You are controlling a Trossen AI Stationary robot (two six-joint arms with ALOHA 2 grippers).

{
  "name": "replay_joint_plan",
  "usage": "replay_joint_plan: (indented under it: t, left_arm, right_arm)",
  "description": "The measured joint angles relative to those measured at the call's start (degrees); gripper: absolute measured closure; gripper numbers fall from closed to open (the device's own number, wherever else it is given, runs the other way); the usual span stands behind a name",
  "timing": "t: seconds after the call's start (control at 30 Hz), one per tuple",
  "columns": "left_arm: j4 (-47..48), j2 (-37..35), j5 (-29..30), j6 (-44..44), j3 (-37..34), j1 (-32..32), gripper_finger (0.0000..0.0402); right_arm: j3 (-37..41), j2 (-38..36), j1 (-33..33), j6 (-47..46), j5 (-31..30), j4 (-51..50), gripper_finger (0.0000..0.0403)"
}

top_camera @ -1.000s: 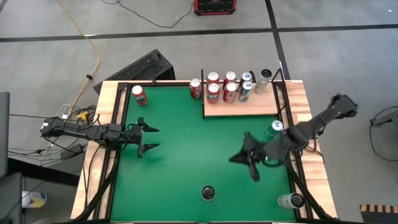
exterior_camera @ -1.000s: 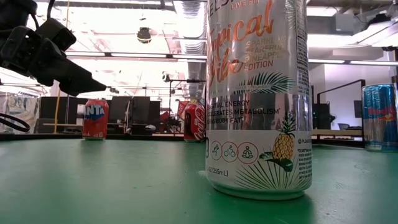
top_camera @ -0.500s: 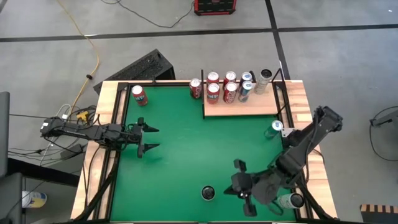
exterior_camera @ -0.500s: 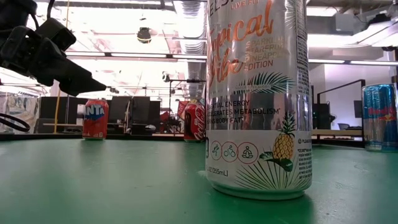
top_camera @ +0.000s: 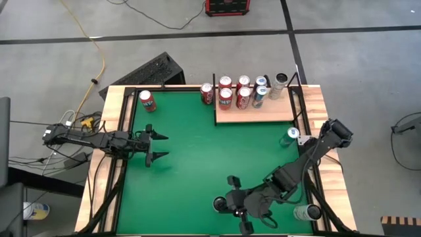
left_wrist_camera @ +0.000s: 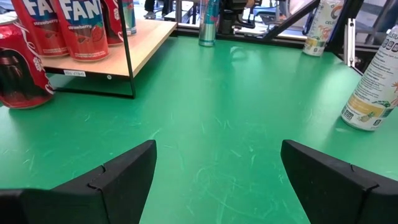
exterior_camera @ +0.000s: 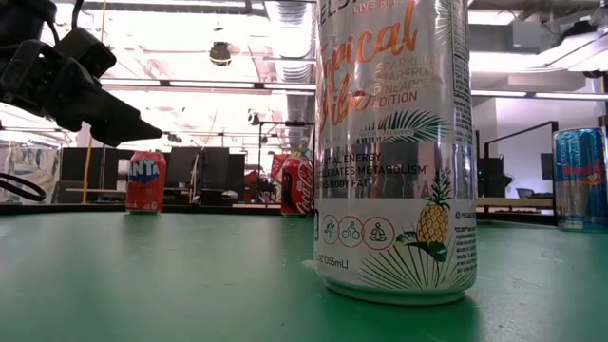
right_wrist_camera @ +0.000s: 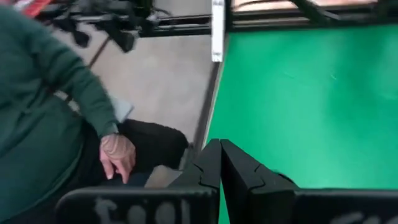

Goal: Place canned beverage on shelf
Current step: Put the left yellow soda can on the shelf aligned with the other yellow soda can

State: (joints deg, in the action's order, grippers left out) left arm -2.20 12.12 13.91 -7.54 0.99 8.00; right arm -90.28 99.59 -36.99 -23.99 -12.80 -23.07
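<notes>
A tall silver canned beverage with a pineapple print (exterior_camera: pixel 394 142) stands upright on the green table near its near edge (top_camera: pixel 220 205). My right gripper (top_camera: pixel 230 199) hovers beside and above it, fingers shut with nothing between them (right_wrist_camera: pixel 219 155), and the right wrist view does not show the can. The shelf (top_camera: pixel 263 113), a pale wood board with black posts, sits at the far right and carries several cans. My left gripper (top_camera: pixel 155 146) waits open at the table's left side, level above the table (left_wrist_camera: pixel 214 180).
A red can (top_camera: pixel 147 100) stands at the far left, and another red can (top_camera: pixel 207 93) stands just left of the shelf. A blue can (top_camera: pixel 293 135) stands by the right rail and a silver can (top_camera: pixel 306 212) in the near right corner. A person's green sleeve and hand (right_wrist_camera: pixel 115 155) show beyond the table's edge.
My right gripper has swung from the table's right middle toward the near edge and leftward, rolling as it went. It now stands beside the silver pineapple can. No can has moved.
</notes>
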Motion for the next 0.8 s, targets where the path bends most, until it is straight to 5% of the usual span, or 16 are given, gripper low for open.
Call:
replay_joint_plan:
  t: [0.27,0.8]
  left_arm:
    - [0.01,0.00,0.00,0.01,0.00,0.00,0.0072]
    - [0.00,-0.01,0.00,-0.01,0.00,0.01,0.0072]
  right_arm:
    - [0.00,0.11,0.87,1.66,2.96,1.82,0.0375]
    - [0.00,0.11,1.20,0.23,0.81,2.16,0.0322]
